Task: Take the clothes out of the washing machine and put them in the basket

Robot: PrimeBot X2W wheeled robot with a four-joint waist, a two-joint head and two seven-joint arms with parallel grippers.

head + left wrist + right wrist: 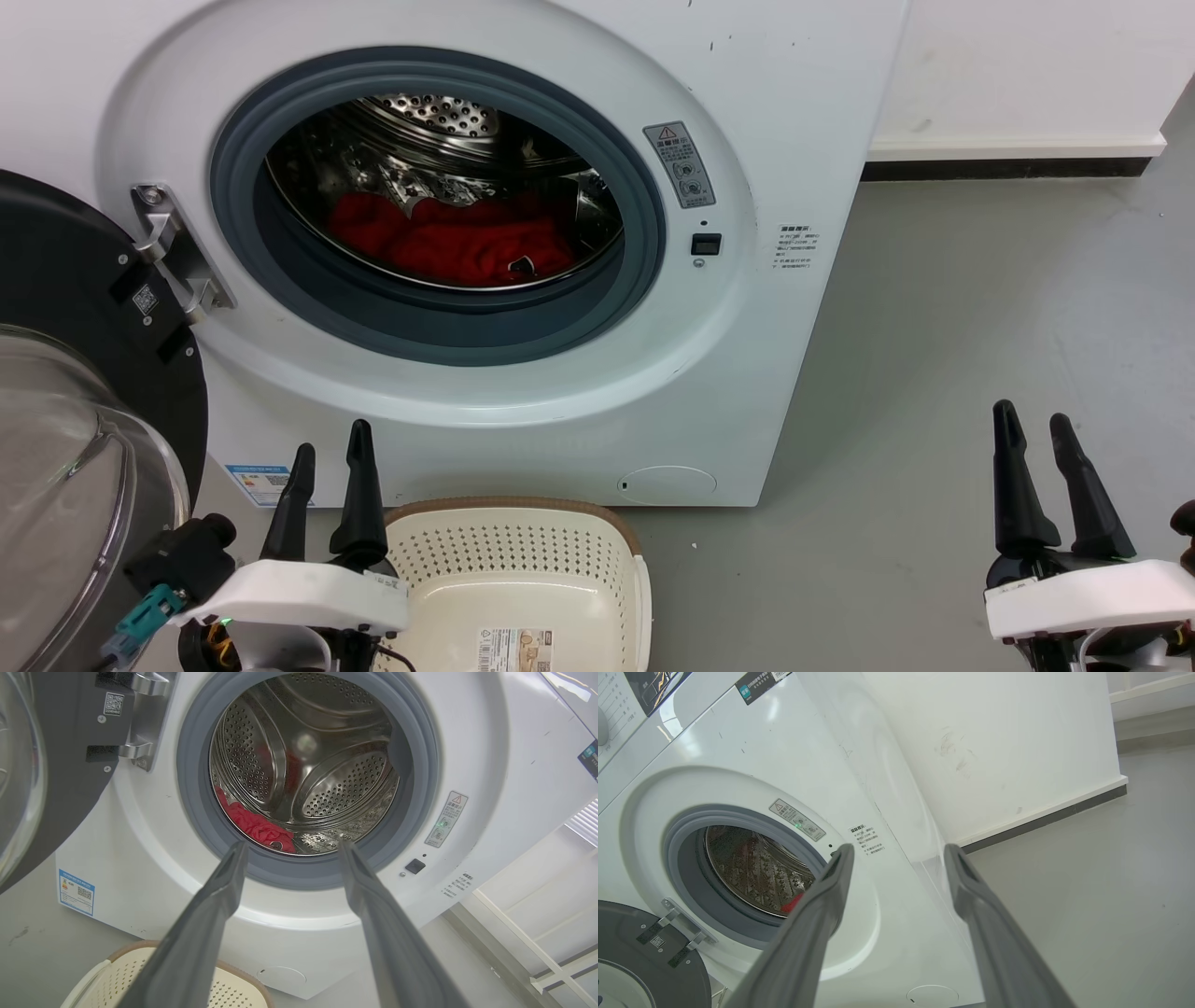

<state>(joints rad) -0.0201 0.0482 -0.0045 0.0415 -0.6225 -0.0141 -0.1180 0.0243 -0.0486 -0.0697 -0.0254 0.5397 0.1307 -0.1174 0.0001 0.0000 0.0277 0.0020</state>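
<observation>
- Head view, far left: the washing machine (pixel 766 355) has its glass door (pixel 65 280) swung wide open, so access looks settled.
- The left gripper (pixel 331 443) hangs low before the machine, fingers spread, holding nothing.
- The basket (pixel 509 509) sits on the floor just beside it, below the porthole, with no garment visible inside.
- The clothes (pixel 448 238) lie at the drum's bottom; every removal seems left to do.
- The right gripper (pixel 1032 415), well off to the right, is spread and empty too.

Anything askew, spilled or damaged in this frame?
Nothing stands out: the washing machine has its door open, the clothes lie in the drum, the basket sits upright on the floor.
</observation>
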